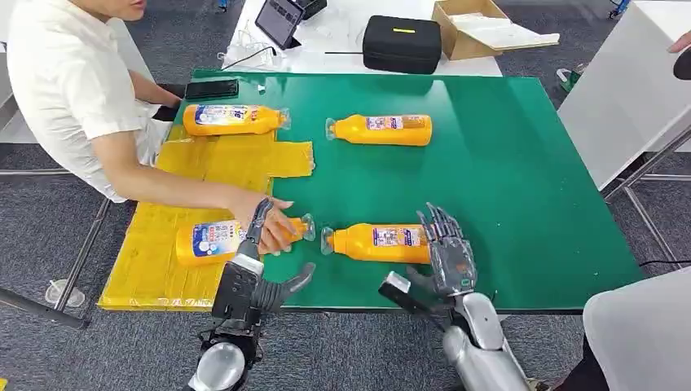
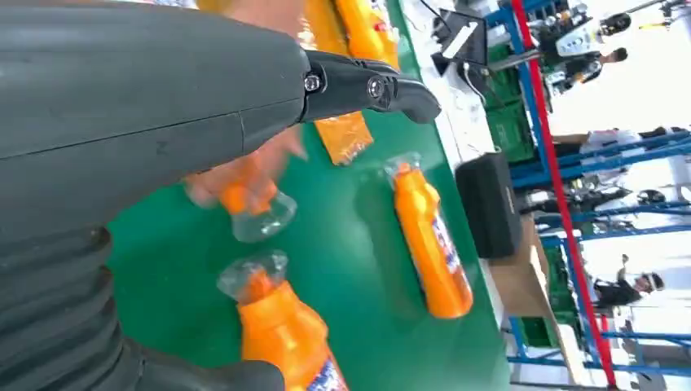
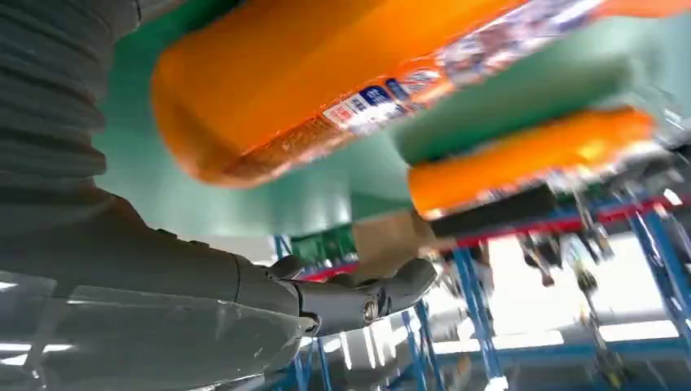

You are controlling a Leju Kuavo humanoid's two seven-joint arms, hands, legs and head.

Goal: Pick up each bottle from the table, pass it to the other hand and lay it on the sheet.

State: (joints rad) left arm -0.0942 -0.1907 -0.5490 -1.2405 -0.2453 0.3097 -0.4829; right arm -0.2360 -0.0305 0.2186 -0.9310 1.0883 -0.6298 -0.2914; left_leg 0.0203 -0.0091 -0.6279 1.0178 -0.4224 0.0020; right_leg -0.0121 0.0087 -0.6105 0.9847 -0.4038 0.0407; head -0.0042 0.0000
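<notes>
The table (image 1: 505,163) has a deep green top, and the sheet (image 1: 163,252) on it is mustard yellow. Four bottles are orange with clear caps; the one nearest the right hand (image 1: 383,242) carries a blue, white and red label. The case (image 1: 401,42) behind is black with a yellow stripe. The person's shirt (image 1: 65,81) is white.
</notes>
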